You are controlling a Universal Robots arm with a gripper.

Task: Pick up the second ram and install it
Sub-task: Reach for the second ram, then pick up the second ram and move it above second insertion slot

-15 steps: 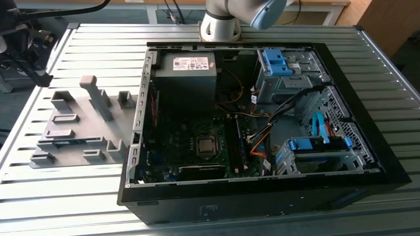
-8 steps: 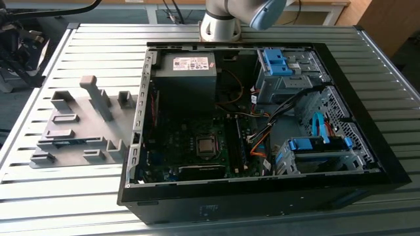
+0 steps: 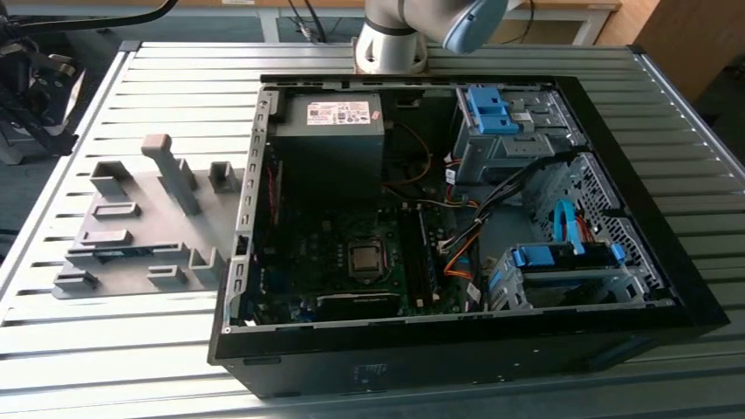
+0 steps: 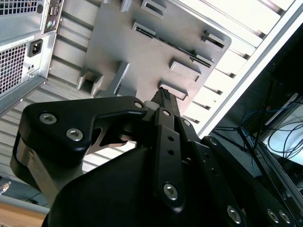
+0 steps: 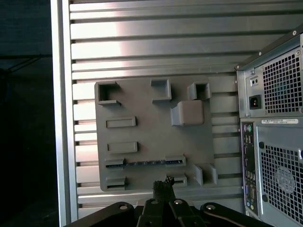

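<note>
The second ram (image 5: 144, 163) is a thin blue-green stick lying on edge between two grey holder blocks on the grey holder plate (image 5: 142, 106). In the exterior view the ram (image 3: 128, 253) sits on the plate (image 3: 140, 218) at that view's left, beside the open computer case (image 3: 466, 218). The second wrist view shows the ram (image 4: 182, 49) as a dark strip between its blocks. My gripper (image 5: 162, 185) hangs well above the plate, close to the ram's row, with its fingertips (image 4: 163, 94) pressed together and nothing between them.
The case's back panel (image 5: 274, 127) stands beside the plate. A tall grey block (image 3: 174, 175) rises from the plate. Inside the case are the motherboard (image 3: 349, 262), the power supply (image 3: 331, 118) and blue drive latches (image 3: 495, 109). The arm's base (image 3: 390, 44) stands behind the case on the slatted table (image 3: 117, 349).
</note>
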